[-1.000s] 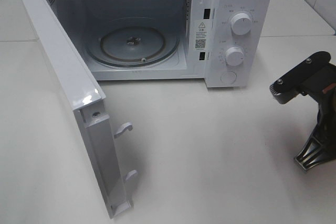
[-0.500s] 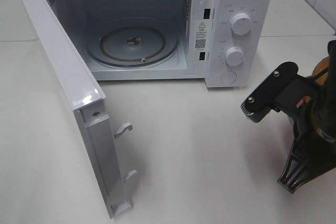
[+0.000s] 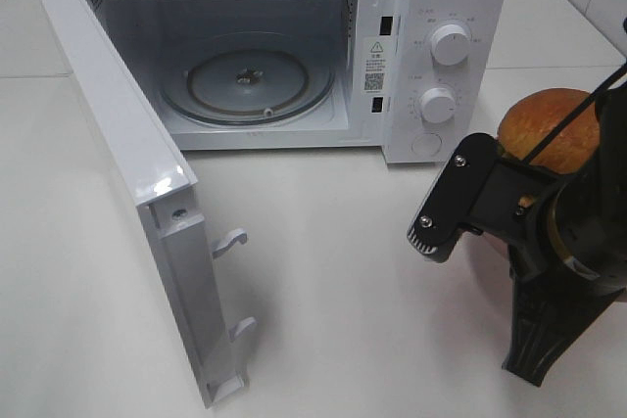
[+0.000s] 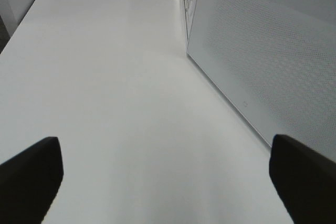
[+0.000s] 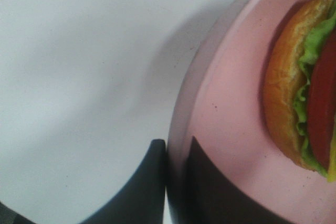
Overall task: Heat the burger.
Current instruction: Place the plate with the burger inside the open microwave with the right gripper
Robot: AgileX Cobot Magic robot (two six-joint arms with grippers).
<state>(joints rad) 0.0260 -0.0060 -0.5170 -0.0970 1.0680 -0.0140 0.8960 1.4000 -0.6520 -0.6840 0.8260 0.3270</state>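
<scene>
The burger [image 3: 542, 127] shows its golden-brown bun at the right of the exterior view, behind my right arm [image 3: 549, 242] and just right of the microwave's front. In the right wrist view the burger [image 5: 283, 93], with lettuce and tomato at its edge, lies on a round pink plate [image 5: 231, 108]. My right gripper [image 5: 176, 182] is shut on that plate's rim, one finger outside it and one inside. My left gripper [image 4: 168, 182] is open over bare table beside the microwave door [image 4: 262, 56], with nothing between its fingers; the exterior view does not show it.
The white microwave [image 3: 441, 7] stands at the back, its door [image 3: 127, 163] swung wide open to the left with latch hooks [image 3: 230, 242] sticking out. A glass turntable [image 3: 245, 85] lies inside. Two knobs [image 3: 449, 44] are on the right panel.
My right arm has moved left and further into the exterior view, bringing the plate and burger with it; the bun now shows beside the microwave. The left gripper and the door have not moved.
</scene>
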